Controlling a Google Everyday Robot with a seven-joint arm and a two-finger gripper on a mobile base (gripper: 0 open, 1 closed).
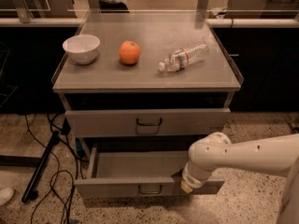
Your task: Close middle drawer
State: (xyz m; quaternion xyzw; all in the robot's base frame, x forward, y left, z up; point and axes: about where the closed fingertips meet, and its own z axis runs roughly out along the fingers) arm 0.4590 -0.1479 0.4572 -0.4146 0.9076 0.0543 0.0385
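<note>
The middle drawer point(117, 186) is pulled well out below the top drawer point(107, 122). It is a wide, shallow grey drawer with a small dark loop handle point(150, 189) at the centre of its front. Its inside looks empty. My white arm reaches in from the right, and my gripper point(187, 186) is at the right part of the drawer's front panel, right of the handle. The arm's end hides the contact point. The lowest drawer is hidden under the open one.
On the cabinet top point(149, 80) stand a white bowl point(81, 48), an orange point(129, 52) and a plastic bottle point(183, 57) lying on its side. Black cables point(51, 181) and a dark pole point(41, 169) lie on the floor at the left.
</note>
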